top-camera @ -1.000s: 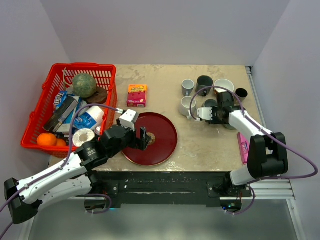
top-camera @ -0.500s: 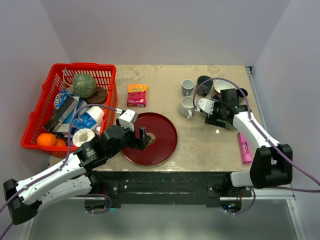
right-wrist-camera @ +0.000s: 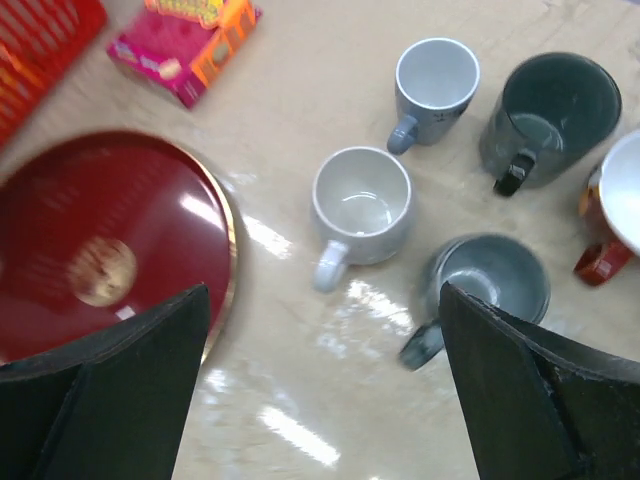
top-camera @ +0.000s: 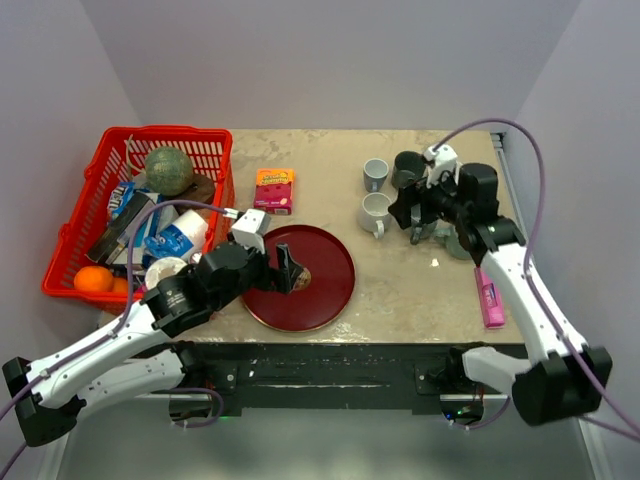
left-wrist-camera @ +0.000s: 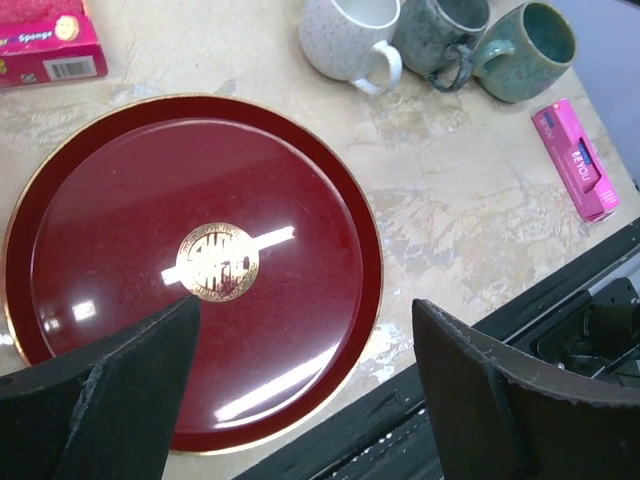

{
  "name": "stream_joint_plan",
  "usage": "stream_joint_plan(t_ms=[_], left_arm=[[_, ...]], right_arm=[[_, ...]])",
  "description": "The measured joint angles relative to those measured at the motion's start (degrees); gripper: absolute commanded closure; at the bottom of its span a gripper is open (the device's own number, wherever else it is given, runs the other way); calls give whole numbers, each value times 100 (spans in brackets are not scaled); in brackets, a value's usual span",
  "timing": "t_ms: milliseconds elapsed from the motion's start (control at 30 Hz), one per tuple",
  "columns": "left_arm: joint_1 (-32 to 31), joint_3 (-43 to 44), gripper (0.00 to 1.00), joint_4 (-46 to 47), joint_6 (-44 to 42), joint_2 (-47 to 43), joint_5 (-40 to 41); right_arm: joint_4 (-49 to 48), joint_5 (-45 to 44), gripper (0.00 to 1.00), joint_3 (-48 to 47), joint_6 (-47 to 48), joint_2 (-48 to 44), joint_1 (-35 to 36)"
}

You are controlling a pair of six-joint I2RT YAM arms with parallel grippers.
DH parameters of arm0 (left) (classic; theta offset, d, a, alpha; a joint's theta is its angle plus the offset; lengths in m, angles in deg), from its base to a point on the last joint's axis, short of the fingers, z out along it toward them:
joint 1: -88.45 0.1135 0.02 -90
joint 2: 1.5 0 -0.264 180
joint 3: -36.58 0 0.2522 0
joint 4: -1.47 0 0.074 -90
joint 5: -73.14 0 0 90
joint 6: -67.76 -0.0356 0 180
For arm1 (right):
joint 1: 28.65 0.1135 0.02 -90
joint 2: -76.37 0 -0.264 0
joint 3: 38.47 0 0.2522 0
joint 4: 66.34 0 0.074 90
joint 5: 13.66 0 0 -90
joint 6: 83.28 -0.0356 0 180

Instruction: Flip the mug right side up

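grey-green mug (right-wrist-camera: 495,275) is standing mouth up on the bench (right-wrist-camera: 300,60) toward its far right corner, just beside a white mug (right-wrist-camera: 362,205). the right hand (right-wrist-camera: 325,292) is hovering above them, fingers spread, gripping nothing. the left hand (left-wrist-camera: 305,305) is hanging spread wide over a dark red plate (left-wrist-camera: 120,180) by the near edge.

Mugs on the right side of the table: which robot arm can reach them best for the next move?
Right, probably. The right gripper hangs open just above the mugs; those in view look upright. The left gripper hovers open over the red plate, further from them.
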Motion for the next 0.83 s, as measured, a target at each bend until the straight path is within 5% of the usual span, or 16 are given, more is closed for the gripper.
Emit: stream_joint_plan(t_ms=[300,500,833], left_arm=[[0,81,1,-1034,341,-299,317],[0,417,1,-1547,527,-649,492],[0,787,1,-1858,586,-898,551]], right_arm=[[1464,-2317,1,-319,-2677,-2476,37],[2350,-2959,1,-855,-2968,-2549,-4],[2841,-2811,1,-850,-3008,-2511,0]])
